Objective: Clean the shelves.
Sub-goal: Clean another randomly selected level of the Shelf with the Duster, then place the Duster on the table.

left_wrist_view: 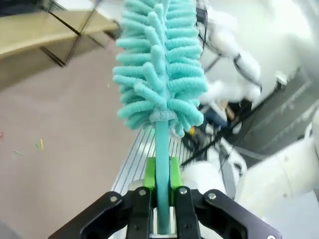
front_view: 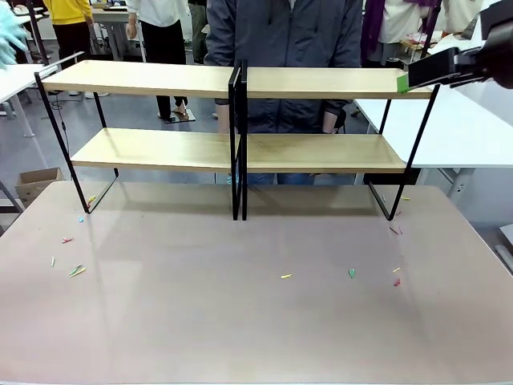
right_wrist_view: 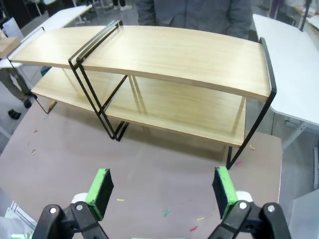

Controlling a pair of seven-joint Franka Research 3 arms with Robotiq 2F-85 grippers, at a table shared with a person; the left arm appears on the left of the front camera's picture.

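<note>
The shelves [front_view: 240, 80] stand across the far half of the brown table [front_view: 256, 321]: two light-wood tiers on a thin black frame, joined in the middle. My left gripper [left_wrist_view: 160, 174] is shut on the handle of a teal fluffy duster [left_wrist_view: 159, 69], held away from the shelves [left_wrist_view: 45, 27]; the duster's tip [front_view: 8, 32] shows at the top left edge. My right gripper [right_wrist_view: 162, 188] is open with nothing between its green pads, hovering high in front of the shelves [right_wrist_view: 169, 55]. From the front, it [front_view: 405, 80] hangs by the top board's right end.
A person in a dark jacket [front_view: 280, 48] stands behind the shelves. Small coloured scraps [front_view: 76, 271] lie on the table, some more [front_view: 351, 273] at the right. A white table [front_view: 465, 120] is at the right, and a cardboard box [front_view: 36, 180] sits on the floor left.
</note>
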